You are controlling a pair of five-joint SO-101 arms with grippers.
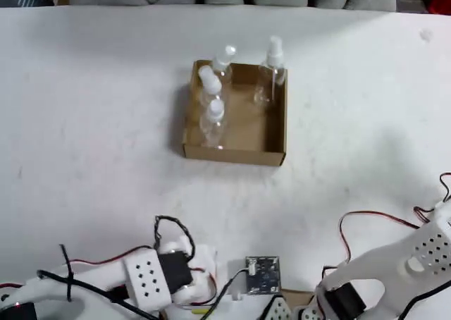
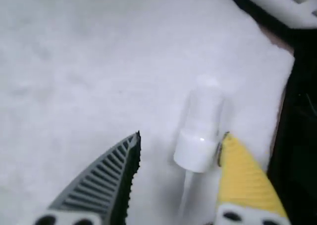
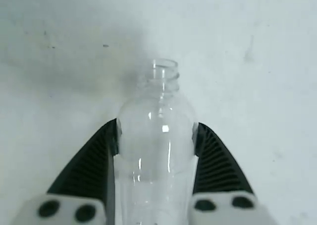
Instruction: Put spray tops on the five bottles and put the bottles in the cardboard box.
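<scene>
A white spray top (image 2: 200, 131) with its clear cap lies on the white table between the fingers of my left gripper (image 2: 179, 140). It rests against the yellow finger (image 2: 242, 170), with a gap to the grey finger (image 2: 111, 178), so the gripper is open. My right gripper (image 3: 157, 131) is shut on a clear bottle (image 3: 156, 136) whose neck is bare and uncapped. In the high view the cardboard box (image 1: 271, 140) sits mid-table and holds several clear bottles with white spray tops, such as one at the right back corner (image 1: 271, 70).
Both arms sit at the near table edge, the left arm (image 1: 162, 274) and the right arm (image 1: 394, 263), with red and black cables and a small circuit board (image 1: 263, 274) between them. White table (image 1: 91, 122) lies around the box.
</scene>
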